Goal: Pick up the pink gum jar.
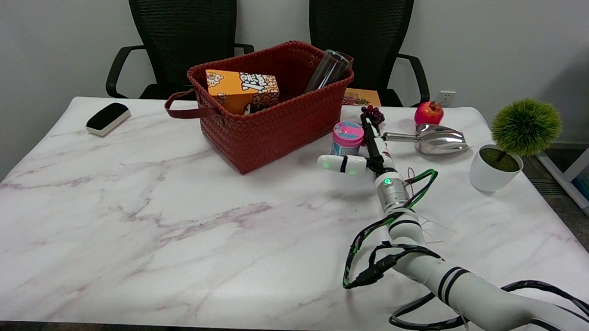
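Fingers (pixel 372 134) are seen spread apart, nothing grasped; the right hand (pixel 368 151) is held just beside the pink gum jar (pixel 347 138), thumb stretched out below it; the jar is left standing on the table (pixel 175 220), near the red basket (pixel 272 106); no lift yet, it seems; closing and raising remain.

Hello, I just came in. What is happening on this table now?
A robot's right hand has reached next to the pink-lidded gum jar, which stands upright on the white marble table beside the red woven basket. Its fingers are spread open around the jar's near and right side; whether they touch it is unclear. The jar is not lifted yet. A shiny metal scoop lies further right.
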`<state>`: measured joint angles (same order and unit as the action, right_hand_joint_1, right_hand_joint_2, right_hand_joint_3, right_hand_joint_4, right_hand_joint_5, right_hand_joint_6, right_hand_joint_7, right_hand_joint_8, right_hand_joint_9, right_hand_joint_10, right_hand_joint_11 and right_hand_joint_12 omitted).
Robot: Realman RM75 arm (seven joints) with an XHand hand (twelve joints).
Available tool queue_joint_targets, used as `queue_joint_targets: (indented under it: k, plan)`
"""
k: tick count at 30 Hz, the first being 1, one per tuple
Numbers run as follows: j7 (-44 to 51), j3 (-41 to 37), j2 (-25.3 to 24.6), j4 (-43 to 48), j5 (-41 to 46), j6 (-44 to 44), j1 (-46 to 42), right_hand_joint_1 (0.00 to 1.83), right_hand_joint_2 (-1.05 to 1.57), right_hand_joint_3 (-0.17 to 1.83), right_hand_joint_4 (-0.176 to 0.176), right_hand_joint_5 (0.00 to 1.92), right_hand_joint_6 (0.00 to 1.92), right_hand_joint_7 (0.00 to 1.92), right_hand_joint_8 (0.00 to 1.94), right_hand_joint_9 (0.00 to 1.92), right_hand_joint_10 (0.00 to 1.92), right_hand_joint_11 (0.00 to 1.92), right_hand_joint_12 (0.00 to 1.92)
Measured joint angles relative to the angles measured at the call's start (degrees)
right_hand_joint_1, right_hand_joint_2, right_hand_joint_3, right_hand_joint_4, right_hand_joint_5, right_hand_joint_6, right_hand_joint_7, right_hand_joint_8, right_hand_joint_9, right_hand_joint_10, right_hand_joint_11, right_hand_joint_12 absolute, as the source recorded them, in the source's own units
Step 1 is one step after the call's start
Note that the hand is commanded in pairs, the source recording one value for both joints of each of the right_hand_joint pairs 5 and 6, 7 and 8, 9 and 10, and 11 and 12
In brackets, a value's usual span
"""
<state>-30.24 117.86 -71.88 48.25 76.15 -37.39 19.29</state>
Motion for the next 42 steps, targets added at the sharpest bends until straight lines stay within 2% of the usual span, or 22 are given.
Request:
queue_joint_targets:
  k: [12, 26, 42]
  plan:
    - [0.0, 0.5, -0.6, -0.8, -0.1, -1.1, 0.2, 1.09, -0.11, 0.22, 0.0, 0.0, 0.0, 0.0, 0.0, 0.0, 0.0, 0.2, 0.2]
    - [-0.6, 1.3, -2.0, -4.2, -0.2, -1.5, 1.8, 1.12, -0.13, 0.24, 0.0, 0.06, 0.06, 0.28, 0.28, 0.0, 0.0, 0.31, 0.31]
    - [-3.0, 3.1, -2.7, -7.6, -0.2, -1.7, 3.8, 1.14, -0.16, 0.27, 0.0, 0.19, 0.19, 0.45, 0.45, 0.01, 0.01, 0.37, 0.37]
